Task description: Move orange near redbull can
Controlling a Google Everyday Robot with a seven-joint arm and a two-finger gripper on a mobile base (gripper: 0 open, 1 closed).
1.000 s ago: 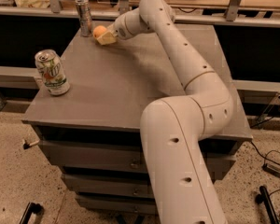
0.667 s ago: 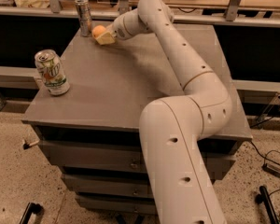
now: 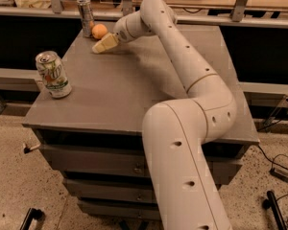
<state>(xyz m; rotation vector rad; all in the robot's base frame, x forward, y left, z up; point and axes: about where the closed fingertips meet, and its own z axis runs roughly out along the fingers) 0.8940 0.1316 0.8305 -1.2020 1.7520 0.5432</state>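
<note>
Since a second ago the claw (image 3: 97, 48) has come off the orange (image 3: 99, 31) and slid toward the camera, and the fruit has edged a little closer to the redbull can (image 3: 85, 16) — both cans sit where they did. Seen from my remote station, the orange rests on the grey surface (image 3: 134, 95) near its far left corner, just to the right of the slim silver can and slightly nearer the camera than the can's base; whether the two touch I cannot say. The can stands upright at the far edge of the surface. The cream-coloured claw lies low over the surface just on the near side of the orange, pointing left and toward the camera, its tip past the fruit; the orange lies outside it, and whether the claw is spread or pressed together I cannot tell. Behind it the white arm (image 3: 182, 61) reaches in from the right, bends at a fat elbow over the right half of the surface and drops out of the bottom of the picture, filling the foreground. A white-and-green soda can (image 3: 53, 74) stands upright near the left edge — well apart from the orange and the claw, on the near side of the surface. Below the top show drawer fronts (image 3: 101, 159), and a speckled floor (image 3: 19, 186) lies beneath with dark cables (image 3: 278, 171) at the right.
</note>
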